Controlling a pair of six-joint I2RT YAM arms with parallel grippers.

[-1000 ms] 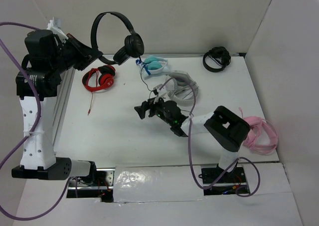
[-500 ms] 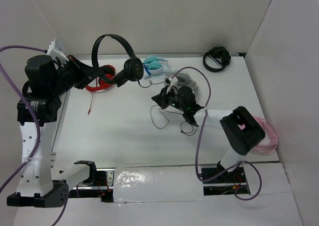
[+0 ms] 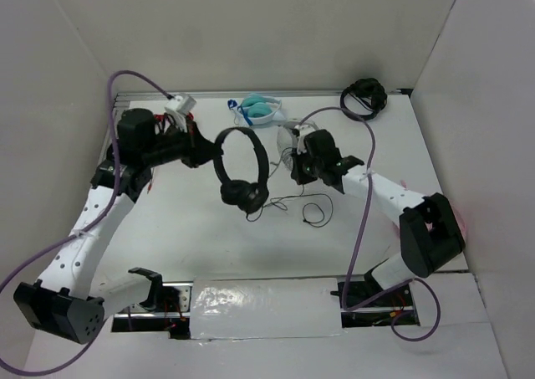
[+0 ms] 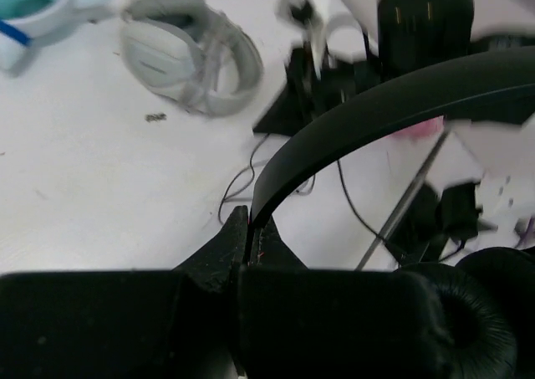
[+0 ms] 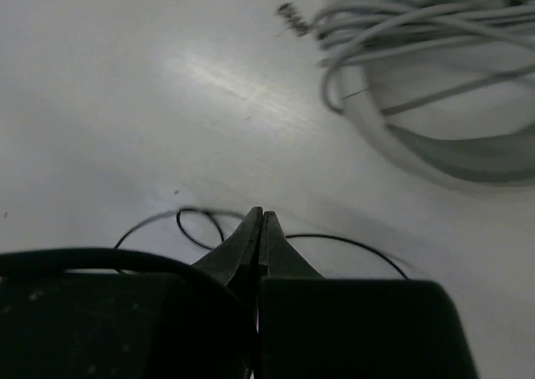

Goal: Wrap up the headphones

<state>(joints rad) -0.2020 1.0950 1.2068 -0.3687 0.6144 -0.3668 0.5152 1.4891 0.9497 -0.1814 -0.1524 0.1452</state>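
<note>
The black headphones [image 3: 260, 151] hang over the middle of the table, earcups [image 3: 243, 195] well above the surface. My left gripper [image 3: 209, 150] is shut on the thin headband [image 4: 376, 103], which shows pinched between the jaws [image 4: 249, 228] in the left wrist view. The thin black cable [image 3: 313, 213] trails from the earcups in loose loops on the table. My right gripper [image 3: 297, 171] is shut just right of the headband. In the right wrist view its tips [image 5: 261, 216] meet right at the cable [image 5: 180, 220]; I cannot tell whether they pinch it.
White headphones [image 3: 288, 138] with a bundled cord [image 5: 435, 103] lie right behind my right gripper. Teal headphones [image 3: 259, 109] sit at the back centre, a bundled black headset [image 3: 364, 99] at the back right corner. White walls enclose the table on three sides.
The left arm swung the headphones from high at the back left down to the table's middle. The right gripper shut and moved right, toward the white headphones.
</note>
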